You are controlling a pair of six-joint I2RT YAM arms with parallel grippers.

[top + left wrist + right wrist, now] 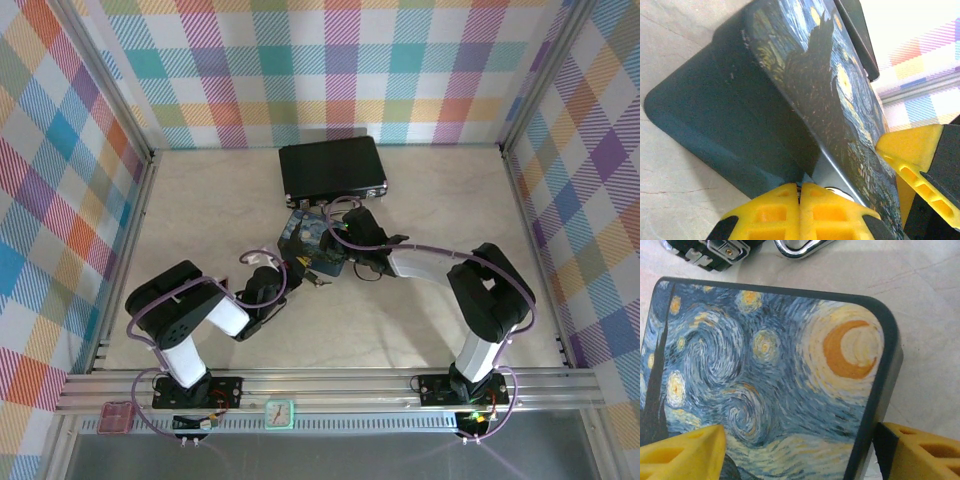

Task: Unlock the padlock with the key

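A blue starry-night painted box [305,238] stands tilted in the middle of the table. My right gripper [799,452] is closing on it, with one yellow finger [684,452] over the painted face and the other against its dark side wall. My left gripper [800,187] is shut at the box's lower edge, in the top view [303,270]. A thin sliver of metal, the key [800,187], is pinched between its tips. Just behind the fingertips peeks a pale rounded metal piece, the padlock [841,192], mostly hidden.
A black briefcase [334,168] lies shut right behind the box, its silver latches [726,248] and a silver handle loop [799,248] close to the box's far edge. Plaid walls enclose the pale table [200,210]. The right gripper's finger [914,150] sits beside my left one.
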